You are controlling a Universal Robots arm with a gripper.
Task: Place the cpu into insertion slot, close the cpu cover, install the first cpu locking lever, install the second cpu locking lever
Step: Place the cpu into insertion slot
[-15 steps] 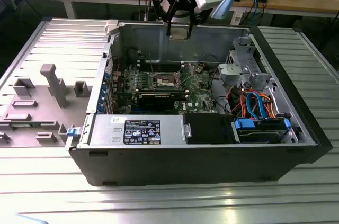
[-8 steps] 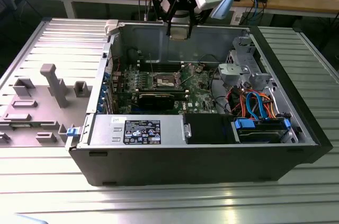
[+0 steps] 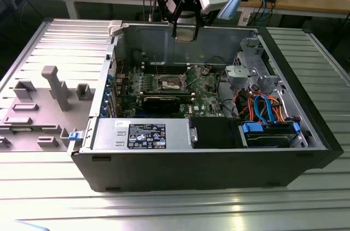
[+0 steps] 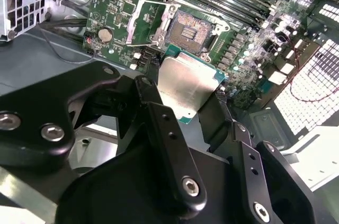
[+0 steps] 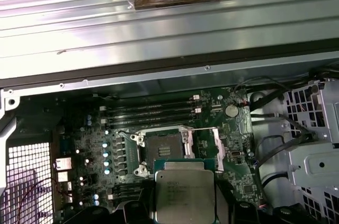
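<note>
Grey metal tabletop (image 3: 164, 209) carries an open computer case (image 3: 219, 168). Over it, the hand (image 4: 183, 102) grips the cpu (image 4: 186, 82) flat by its edges, above the insertion slot (image 4: 188, 25). I think the cpu cover (image 4: 158, 29) stands open to let it in.

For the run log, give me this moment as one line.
gripper: shut on cpu | cpu: not placed | insertion slot: empty | cpu cover: open

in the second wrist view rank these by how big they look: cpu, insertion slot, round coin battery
1. cpu: looks largest, though it sits nearest the camera, which inflates it.
2. insertion slot.
3. coin battery: clearly smallest.
</note>
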